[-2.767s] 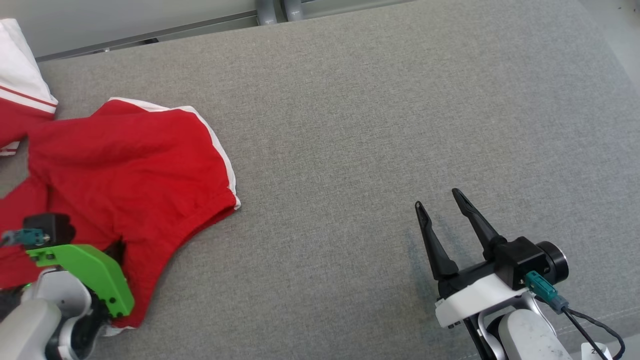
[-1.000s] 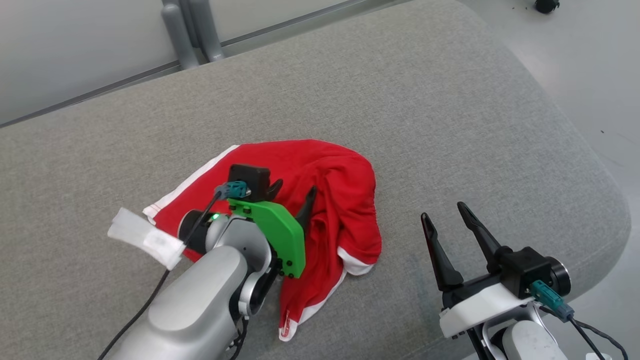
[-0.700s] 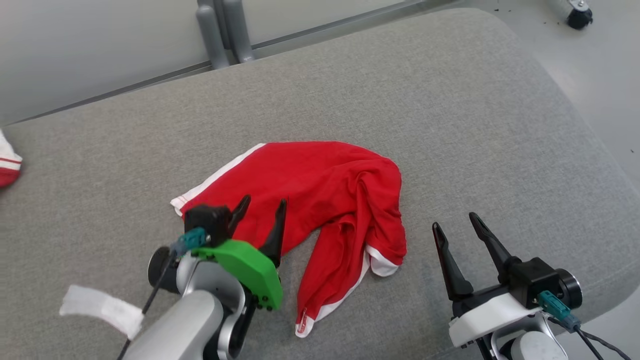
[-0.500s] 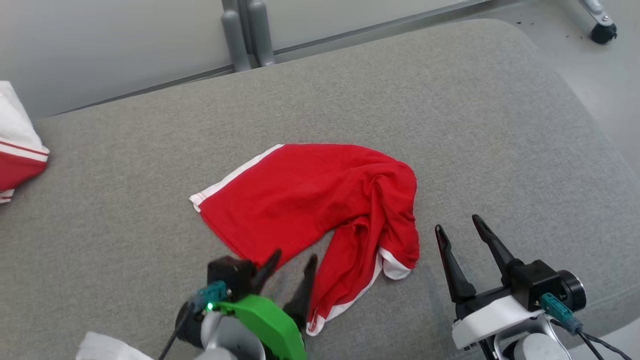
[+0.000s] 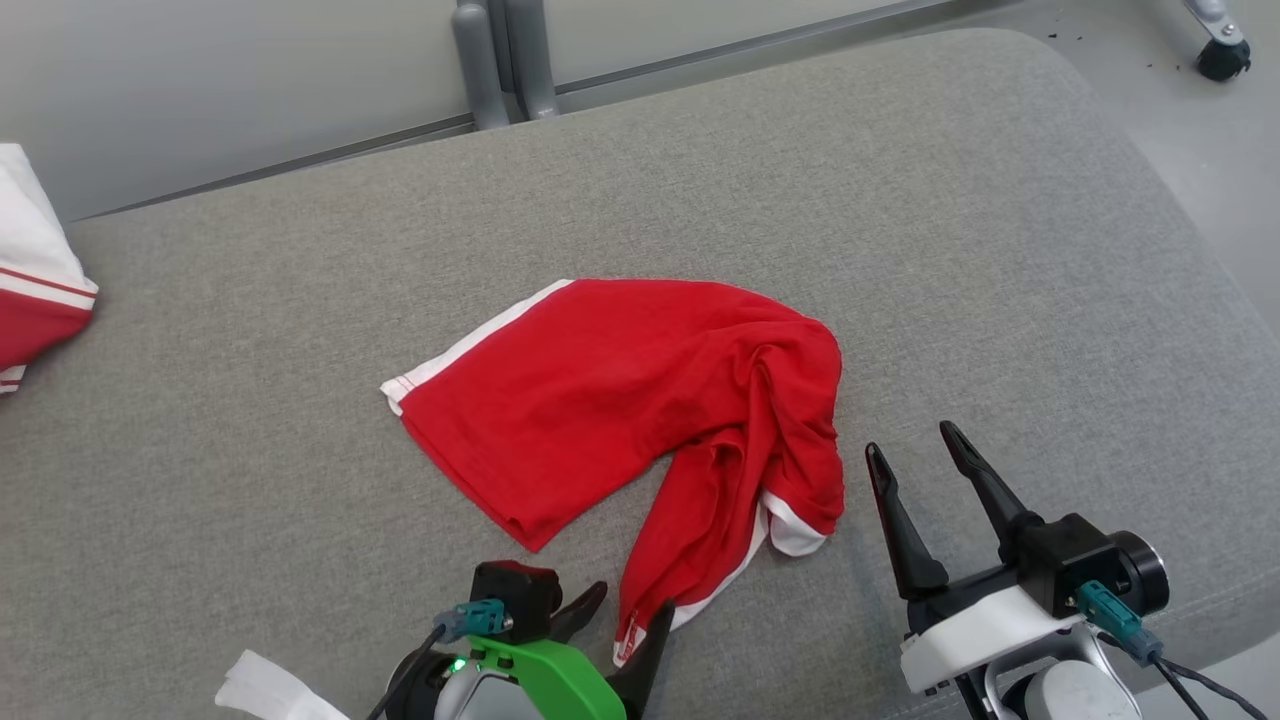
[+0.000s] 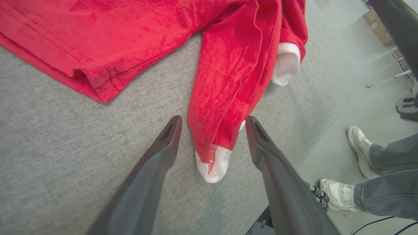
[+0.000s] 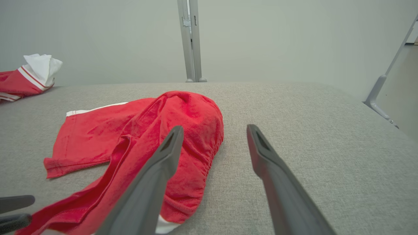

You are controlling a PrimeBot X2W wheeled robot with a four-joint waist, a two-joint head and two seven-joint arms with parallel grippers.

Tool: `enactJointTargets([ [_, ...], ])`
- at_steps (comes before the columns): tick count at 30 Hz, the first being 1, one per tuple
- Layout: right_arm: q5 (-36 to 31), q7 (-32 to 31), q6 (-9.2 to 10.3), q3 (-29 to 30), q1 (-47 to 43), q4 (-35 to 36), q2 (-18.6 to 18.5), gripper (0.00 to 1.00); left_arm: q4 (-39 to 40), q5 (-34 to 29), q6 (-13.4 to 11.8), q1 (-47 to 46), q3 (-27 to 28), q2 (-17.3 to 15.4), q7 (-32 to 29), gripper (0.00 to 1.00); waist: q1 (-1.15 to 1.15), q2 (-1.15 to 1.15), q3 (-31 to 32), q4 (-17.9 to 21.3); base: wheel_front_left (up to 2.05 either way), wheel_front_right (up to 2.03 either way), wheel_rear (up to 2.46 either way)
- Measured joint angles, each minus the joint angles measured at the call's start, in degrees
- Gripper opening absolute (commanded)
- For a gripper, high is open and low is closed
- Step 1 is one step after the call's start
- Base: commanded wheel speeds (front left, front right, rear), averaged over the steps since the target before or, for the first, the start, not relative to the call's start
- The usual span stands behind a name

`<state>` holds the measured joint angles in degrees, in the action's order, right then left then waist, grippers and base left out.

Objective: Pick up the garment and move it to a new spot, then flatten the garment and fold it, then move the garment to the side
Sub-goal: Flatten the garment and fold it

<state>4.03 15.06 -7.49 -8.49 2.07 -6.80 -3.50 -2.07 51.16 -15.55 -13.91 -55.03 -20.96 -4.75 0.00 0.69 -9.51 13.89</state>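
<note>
Left wrist view: garment point(image 6: 228, 65) corner between parted jaws of left end effector point(image 6: 213, 119); right end effector point(image 5: 910, 440) spread, beside garment

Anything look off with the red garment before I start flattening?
Yes: the red garment is not flat. Its right side is bunched and twisted, and a narrow white-tipped strip trails toward the left end effector, whose open fingers flank its tip.

1. The shorts point(image 5: 620, 400) lie on the cushion point(image 5: 900, 200), ahead of both grippers.
2. Their nearest end lies between the left gripper's point(image 5: 634, 598) fingers.
3. The right gripper point(image 5: 911, 440) sits just right of the shorts, apart from them.
4. A second garment point(image 5: 35, 290) lies far to the left gripper's left.
5. A person's shoes point(image 6: 359, 143) stand on the floor, right of the left gripper.
</note>
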Motion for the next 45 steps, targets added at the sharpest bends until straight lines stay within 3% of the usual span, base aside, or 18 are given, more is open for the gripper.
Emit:
enactJointTargets([
  [8,0.33,0.00,0.00,0.12,0.23,-0.14,0.27,1.00,-2.03,-0.04,1.38,-1.19,-1.69,0.78,-1.75,1.00,0.00,0.00,-1.06,2.15,0.00,0.00,0.00],
  [15,0.42,0.00,0.00,0.14,0.44,-0.13,0.46,1.00,-6.59,-0.63,0.89,-2.36,-0.99,0.80,-0.65,1.00,0.00,0.00,-1.85,2.75,0.00,0.00,0.00],
  [18,0.42,0.00,0.00,0.12,0.55,-0.21,0.51,1.00,-9.37,-0.70,1.24,-3.15,-0.69,1.60,-0.14,0.05,0.00,0.00,-1.80,2.86,0.00,0.00,0.00],
  [19,0.42,0.00,0.00,0.10,0.58,-0.24,0.51,1.00,-10.00,-0.14,1.54,-3.16,-0.37,1.86,-0.03,0.00,0.00,0.00,-1.77,2.91,0.00,0.00,0.00],
  [23,0.41,0.00,0.00,0.19,0.66,-0.23,0.53,1.00,-10.09,2.82,2.94,-3.10,1.97,2.07,1.13,0.00,0.00,0.00,-1.51,2.95,0.00,0.00,0.00],
  [26,0.41,0.00,0.00,0.29,0.54,-0.27,0.56,1.00,-5.84,4.09,3.11,-2.57,4.38,0.63,2.35,0.00,0.00,0.00,-1.05,2.82,0.00,0.00,0.00],
  [32,0.41,0.00,0.00,1.02,-1.20,-0.10,0.55,1.00,9.40,7.43,-1.23,4.05,9.62,-7.86,2.53,0.00,0.00,0.00,-0.16,1.78,0.00,0.00,0.00],
  [38,1.00,0.00,0.00,0.48,-1.55,0.09,0.60,1.00,15.10,11.21,-5.49,11.26,15.01,-14.45,3.38,0.00,0.00,0.00,0.03,-0.26,0.00,0.00,0.00],
  [45,1.08,0.00,0.00,0.41,-1.03,0.40,0.63,1.00,13.69,15.07,-5.23,13.67,17.08,-13.95,3.89,0.00,0.00,0.00,-0.49,-1.95,0.00,0.00,0.00],
])
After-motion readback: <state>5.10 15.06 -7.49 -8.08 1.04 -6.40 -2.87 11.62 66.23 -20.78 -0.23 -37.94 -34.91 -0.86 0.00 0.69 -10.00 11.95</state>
